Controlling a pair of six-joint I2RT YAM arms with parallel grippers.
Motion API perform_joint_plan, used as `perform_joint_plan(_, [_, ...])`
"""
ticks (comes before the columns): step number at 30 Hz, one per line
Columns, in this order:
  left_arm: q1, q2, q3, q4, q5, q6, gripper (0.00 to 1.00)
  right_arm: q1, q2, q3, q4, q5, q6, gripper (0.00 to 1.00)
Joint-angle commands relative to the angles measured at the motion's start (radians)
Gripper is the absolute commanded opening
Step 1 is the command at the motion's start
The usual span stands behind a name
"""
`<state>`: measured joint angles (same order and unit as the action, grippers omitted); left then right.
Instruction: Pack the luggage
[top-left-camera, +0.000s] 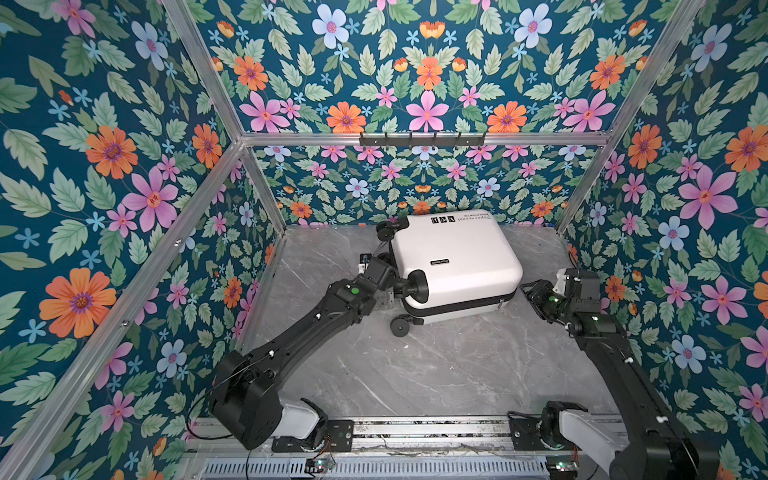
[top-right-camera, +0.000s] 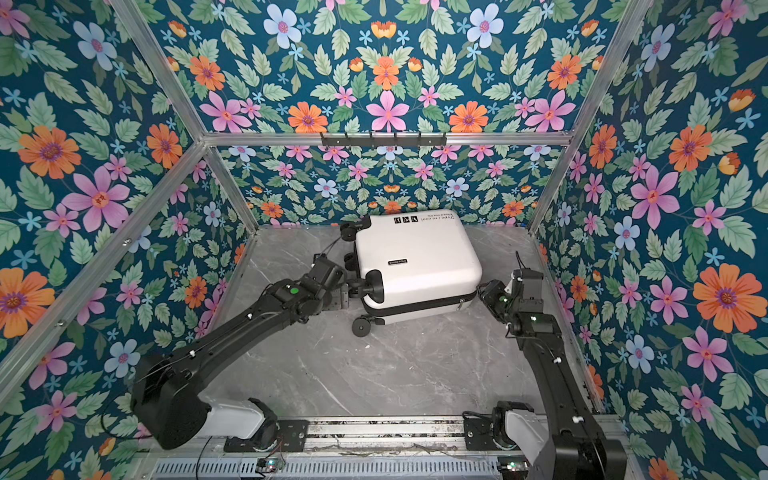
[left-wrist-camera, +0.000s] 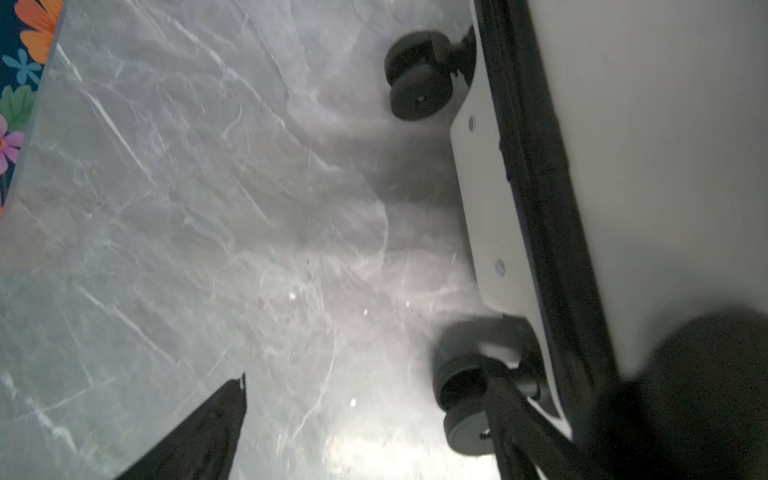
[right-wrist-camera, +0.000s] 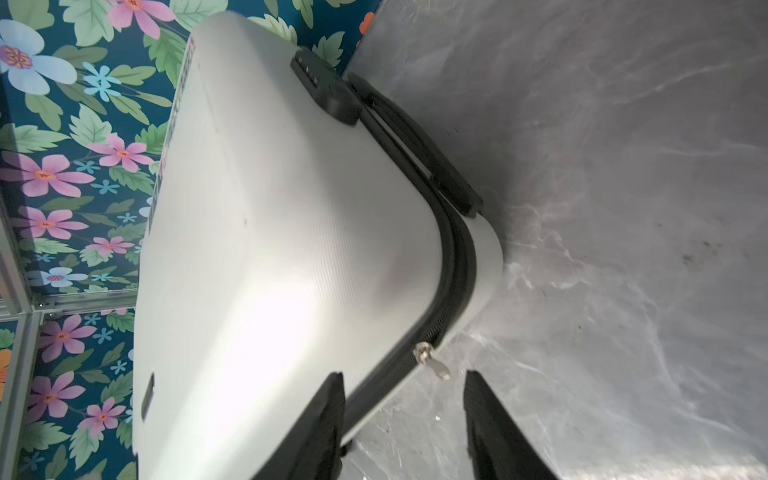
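A grey marble tabletop (top-left-camera: 415, 374) was enclosed by flower-papered walls (top-left-camera: 104, 166) framed in aluminium, and a black hook rail (top-left-camera: 422, 140) was fixed across the back. In both top views the luggage (top-left-camera: 453, 257) (top-right-camera: 415, 257) was laid flat on the tabletop close to the back wall. Its wheels were turned toward the left arm and its black lettering toward the back. The case was seen fully shut. The black zipper band (right-wrist-camera: 457, 257) ran unbroken round the corner, and the silver pull (right-wrist-camera: 432, 361) hung from it on the near side. What was packed inside could not be told.

The left gripper (left-wrist-camera: 361, 374) was held low at the wheel end, its fingers spread wide with only bare marble between them. One of them was seen across a wheel (left-wrist-camera: 461, 382), though contact could not be judged. The right gripper (right-wrist-camera: 403, 376) was held at the opposite near corner. Its fingers were partly spread astride the zipper band, with the pull just beyond the tips and nothing pinched.
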<state>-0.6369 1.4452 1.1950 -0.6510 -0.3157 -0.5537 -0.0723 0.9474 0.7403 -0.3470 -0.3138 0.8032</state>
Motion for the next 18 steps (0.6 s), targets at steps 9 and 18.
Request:
perform_joint_plan(9, [0.039,0.272,0.321,0.064,0.110,0.049,0.95,0.019,-0.202,-0.098,-0.216,0.102,-0.039,0.50])
perform_joint_plan(18, [0.087,0.044,0.164,0.007,0.148,-0.112,0.98,-0.096,0.104,0.203,-0.201,0.212,0.028,0.55])
